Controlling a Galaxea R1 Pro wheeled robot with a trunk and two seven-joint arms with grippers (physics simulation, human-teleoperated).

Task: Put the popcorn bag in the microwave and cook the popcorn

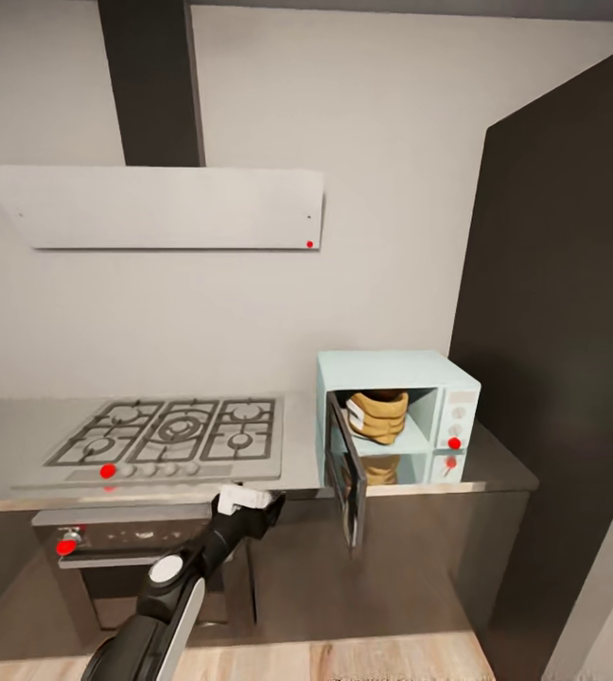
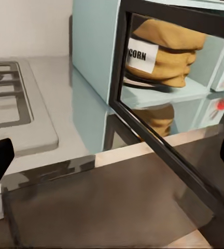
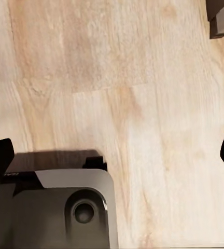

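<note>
The pale mint-blue microwave stands at the right end of the grey countertop, its dark glass door swung out toward me. The tan popcorn bag sits inside the cavity, upright, white label facing the door. In the left wrist view the popcorn bag shows through the door; the popcorn itself is hidden. My left gripper hangs open and empty at the counter's front edge, left of the door. My right gripper is open over the wood floor.
A gas hob lies left of the microwave, under a slanted white hood, with an oven below the counter. A tall dark cabinet walls in the right side. The robot's base sits under the right gripper.
</note>
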